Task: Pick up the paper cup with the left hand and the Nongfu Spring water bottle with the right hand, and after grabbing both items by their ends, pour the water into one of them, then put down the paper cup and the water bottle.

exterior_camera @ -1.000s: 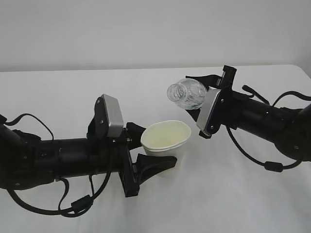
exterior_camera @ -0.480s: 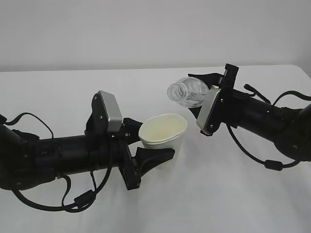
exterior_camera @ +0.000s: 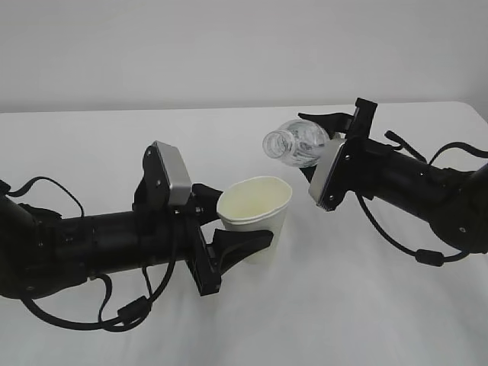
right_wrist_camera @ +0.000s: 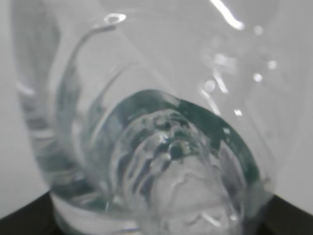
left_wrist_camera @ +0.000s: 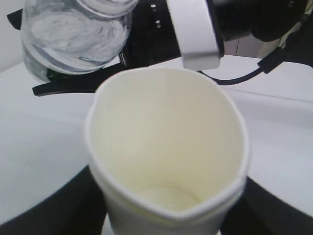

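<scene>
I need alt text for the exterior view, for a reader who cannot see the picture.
Two black robot arms meet over a white table: the left pincer grips a white tapered paper cup, and the right pincer holds a clear ribbed plastic bottle tipped sideways, its open mouth above and just right of the cup's rim.

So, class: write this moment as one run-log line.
left hand: grips paper cup, upright, off table | right hand: grips Nongfu Spring water bottle, tipped, mouth toward cup | pour: none visible
</scene>
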You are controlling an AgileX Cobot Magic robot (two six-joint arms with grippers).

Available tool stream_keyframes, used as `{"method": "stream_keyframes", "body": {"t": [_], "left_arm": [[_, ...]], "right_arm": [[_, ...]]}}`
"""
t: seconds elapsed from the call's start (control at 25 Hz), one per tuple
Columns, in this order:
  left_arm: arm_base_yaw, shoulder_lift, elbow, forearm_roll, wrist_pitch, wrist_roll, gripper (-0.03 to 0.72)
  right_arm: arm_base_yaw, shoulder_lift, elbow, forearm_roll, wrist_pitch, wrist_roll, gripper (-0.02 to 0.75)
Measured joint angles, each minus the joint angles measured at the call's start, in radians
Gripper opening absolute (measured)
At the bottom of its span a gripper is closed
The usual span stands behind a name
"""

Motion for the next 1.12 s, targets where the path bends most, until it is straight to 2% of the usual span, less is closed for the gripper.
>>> {"method": "stream_keyframes", "body": {"t": [0.52, 1.12], "left_arm": [[0.000, 0.000, 0.000, -0.061, 0.021, 0.021, 0.435], [0.000, 0.000, 0.000, -0.065, 0.021, 0.025, 0.433]], "right_arm": [[0.000, 0.000, 0.000, 0.016, 0.000, -0.050, 0.475], [0.000, -0.019, 0.000, 0.017, 0.000, -0.074, 0.475]]}}
